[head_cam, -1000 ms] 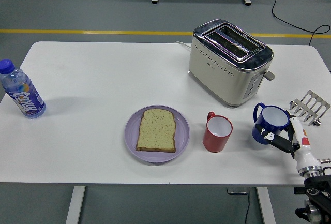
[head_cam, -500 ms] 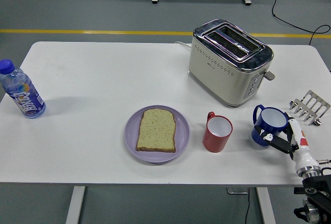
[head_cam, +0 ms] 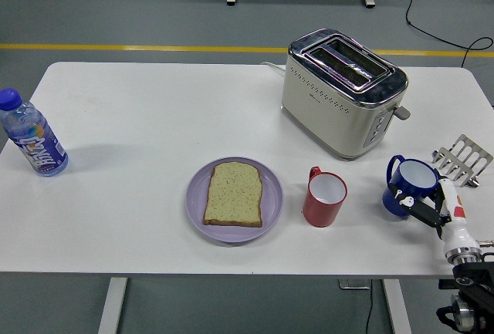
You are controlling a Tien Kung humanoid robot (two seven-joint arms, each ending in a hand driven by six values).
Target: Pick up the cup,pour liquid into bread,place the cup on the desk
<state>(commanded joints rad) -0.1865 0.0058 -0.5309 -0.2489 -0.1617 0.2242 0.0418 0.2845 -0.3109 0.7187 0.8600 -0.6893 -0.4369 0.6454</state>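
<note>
**Blue cup shifting right under the robot hand's touch**

The blue cup (head_cam: 410,187) is sitting slightly farther right and nearer than it was a moment ago, while the right robot hand (head_cam: 434,209) is staying pressed against its near-right side. The move is suggesting that the fingers are nudging the cup rather than lifting it, so the pick-up is probably still being settled and the pouring is not yet starting. The fingers are curling beside the cup's wall, touching it, though whether they are truly clamping it cannot be told from this view.

The cup is standing upright on the bench (head_cam: 154,110), near its right edge, just left of the metal rack (head_cam: 461,158). The bread (head_cam: 234,193) is lying on the purple plate (head_cam: 194,199), well to the left, beyond the red cup (head_cam: 324,197). The left robot hand is not showing.
</note>
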